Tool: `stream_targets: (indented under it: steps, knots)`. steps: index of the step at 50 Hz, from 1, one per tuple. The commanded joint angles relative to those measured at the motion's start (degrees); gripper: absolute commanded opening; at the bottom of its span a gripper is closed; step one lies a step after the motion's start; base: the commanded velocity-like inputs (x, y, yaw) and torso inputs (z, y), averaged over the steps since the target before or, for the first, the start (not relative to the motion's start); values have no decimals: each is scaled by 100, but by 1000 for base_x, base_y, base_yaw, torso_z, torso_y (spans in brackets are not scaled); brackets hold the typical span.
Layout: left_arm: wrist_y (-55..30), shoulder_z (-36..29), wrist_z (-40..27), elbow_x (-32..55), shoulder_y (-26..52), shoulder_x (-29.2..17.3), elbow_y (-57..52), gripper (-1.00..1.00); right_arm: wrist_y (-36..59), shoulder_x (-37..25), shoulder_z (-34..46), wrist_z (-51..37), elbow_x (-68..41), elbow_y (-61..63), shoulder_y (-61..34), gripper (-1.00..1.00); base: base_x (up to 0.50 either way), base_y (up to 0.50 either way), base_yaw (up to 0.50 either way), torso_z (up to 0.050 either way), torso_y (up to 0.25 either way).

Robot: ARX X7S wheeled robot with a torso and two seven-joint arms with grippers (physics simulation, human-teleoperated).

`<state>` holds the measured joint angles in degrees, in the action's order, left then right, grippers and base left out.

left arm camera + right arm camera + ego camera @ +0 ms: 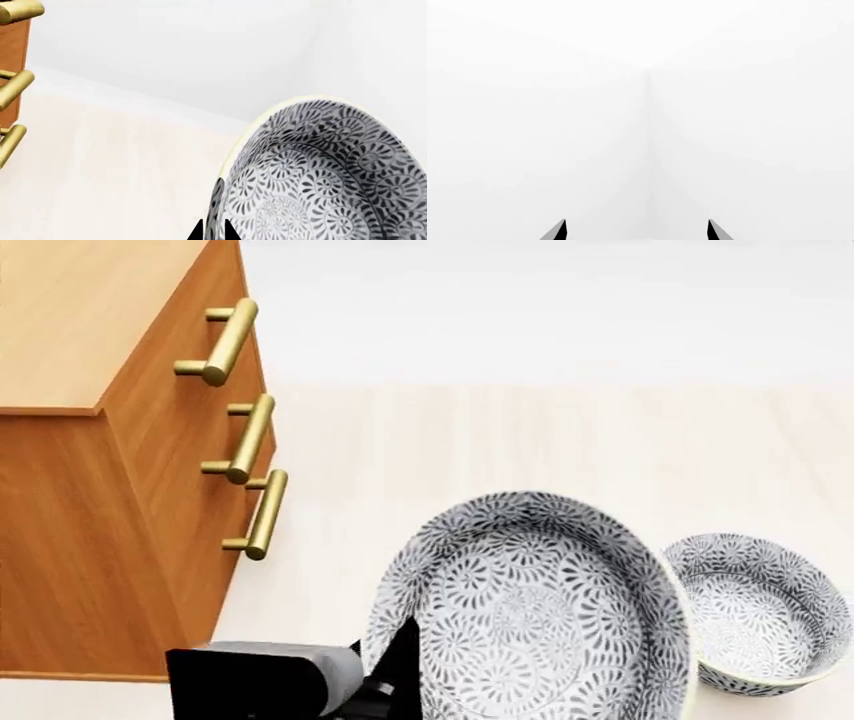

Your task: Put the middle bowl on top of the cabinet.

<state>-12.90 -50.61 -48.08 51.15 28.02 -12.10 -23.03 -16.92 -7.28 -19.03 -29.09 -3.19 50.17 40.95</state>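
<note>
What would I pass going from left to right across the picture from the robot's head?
Tall orange-brown wooden cabinet → its three brass bar handles → large grey-flowered white bowl, tilted and held in the left arm's black fingers → smaller-looking matching bowl on the table.

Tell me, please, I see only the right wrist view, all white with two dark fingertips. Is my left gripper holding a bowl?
Observer: Yes. The left gripper is shut on the rim of the patterned bowl, which is lifted and tilted.
Operator: Where is the cabinet from it?
Observer: In the head view the cabinet stands to the left of the bowl, its lighter top at that picture's upper left.
Operator: Are other bowls near?
Observer: One identical second bowl sits on the table at the right in the head view.
Operator: And my right gripper?
Observer: The right gripper is open, with nothing between its fingertips.
</note>
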Motion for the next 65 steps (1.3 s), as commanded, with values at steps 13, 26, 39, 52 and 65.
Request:
stream_targets:
  steps: [13,26,39,52,65]
  knots:
    - [-437,184,-777,211,645,-256,-1606,-100,-38,-14,32,-55,43,41,17,100,0,0,0,50,103]
    - [-1054,1025,-2208,1858,2095,-424,-2547,-100,91,-16,193,-97,186,-38,-199,100,0,0,0,20,55]
    - [-1687,2023,-4191,3850,4111,-517,-2327,-100,348,32,449,-216,438,33,-447,100,0,0,0,0,0]
    - [751,35,-3813,6104,6751,-2001,-948,-100,561,56,645,-326,603,176,-520,100,0,0,0,0,0]
    - [549,-451,-4121,6409,7219,-2055,1376,-100,671,46,708,-425,650,449,-369,100,0,0,0,0,0]
